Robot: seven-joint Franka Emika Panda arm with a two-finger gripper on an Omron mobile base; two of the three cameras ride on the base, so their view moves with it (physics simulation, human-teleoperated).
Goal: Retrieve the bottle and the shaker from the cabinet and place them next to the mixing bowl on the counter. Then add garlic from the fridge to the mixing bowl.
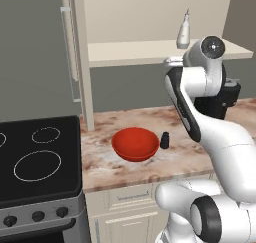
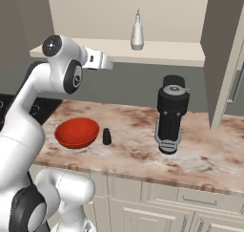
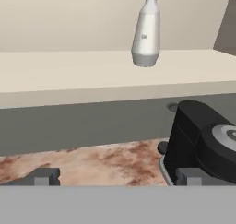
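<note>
- The bottle [image 1: 183, 33] stands up straight on the cream shelf [image 1: 150, 52] of the cabinet [image 1: 82, 62]. In the left base view it is at about 1 o'clock from the red bowl.
- In the right base view the bottle [image 2: 137, 34] is near the middle of the shelf [image 2: 157, 52], up at 12 o'clock.
- In the hand view the bottle [image 3: 146, 36] sits at 12 o'clock, on the shelf board [image 3: 69, 75], with its thin neck pointing up.
- The mixing bowl [image 1: 135, 143] rests on the counter [image 1: 105, 162]. It looks empty inside.
- The shaker [image 1: 164, 140] stands on the counter just beside the bowl, at 3 o'clock from it. A tiny gap shows between them in the right base view, where the shaker [image 2: 106, 136] is at the right of the bowl [image 2: 76, 132].
- The claw [image 3: 116, 177] is spread wide, with nothing between its two dark tips [image 3: 44, 176]. It points toward the shelf from just below the shelf's height.
- A black coffee machine [image 2: 171, 114] stands on the counter [image 2: 205, 154], well apart from the bowl, at 3 o'clock from it.
- In the hand view the coffee machine [image 3: 203, 144] is low at 4 o'clock, under the shelf.
- A black stovetop [image 1: 40, 157] sits at 9 o'clock from the bowl, touching the counter's edge.
</note>
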